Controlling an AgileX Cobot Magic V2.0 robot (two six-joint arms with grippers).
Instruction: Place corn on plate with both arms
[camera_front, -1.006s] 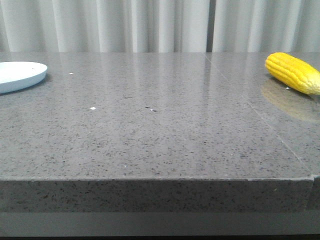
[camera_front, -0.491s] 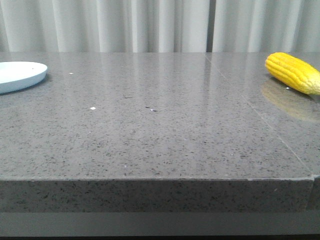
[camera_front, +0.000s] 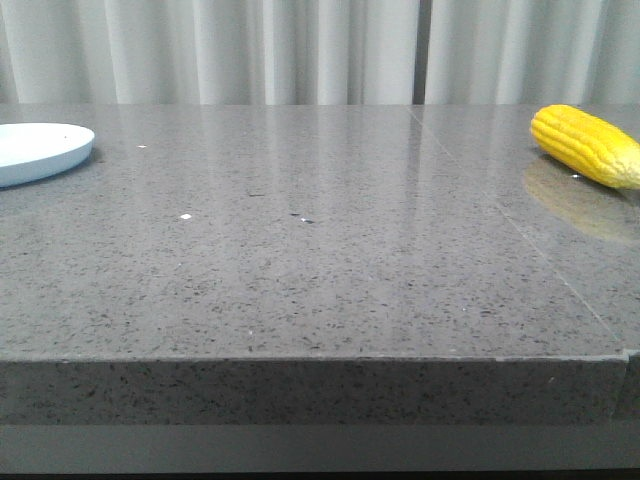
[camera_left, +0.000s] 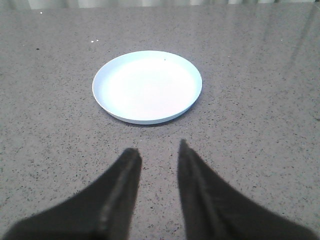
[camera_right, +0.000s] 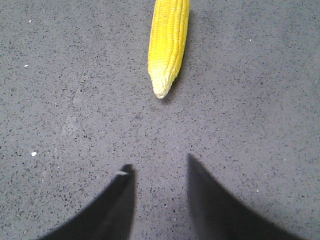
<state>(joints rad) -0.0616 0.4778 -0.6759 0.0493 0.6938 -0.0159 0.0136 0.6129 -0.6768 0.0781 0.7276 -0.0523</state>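
Left gripper (camera_left: 157, 152) is open, a clear gap between its two dark fingers (camera_left: 122, 185), holding nothing and touching nothing visible; the fingertips hang well above the worktop (camera_left: 260, 100). The plate (camera_left: 148, 86) sits just beyond the tips, roughly in line with the gap, apart from them. It is white, round, low rim, nothing on it, flat on the grey speckled worktop. Right gripper (camera_right: 160, 167) is also open, fingers (camera_right: 212, 200) spread with bare worktop (camera_right: 260, 100) showing between them, nothing held, no contact with the corn (camera_right: 167, 42). Corn lies ahead of this gripper, paler tapered tip pointing back toward the fingertips, near but clearly apart; the cob's thick end runs out of the right wrist view. It rests flat on the worktop, slightly off the gap's centre line. In the front view neither gripper shows. There the plate (camera_front: 40, 150) is at the far left edge, partly cut off, and the corn (camera_front: 588, 145) is at the far right edge, lying at an angle with its reflection below it on the glossy surface. Plate and corn are well apart, at opposite sides of the worktop (camera_front: 320, 260). A thin seam (camera_front: 520, 235) runs across the slab on the corn's side. White curtain (camera_front: 300, 50) hangs behind. A few small white specks (camera_front: 185, 216) lie mid-worktop.
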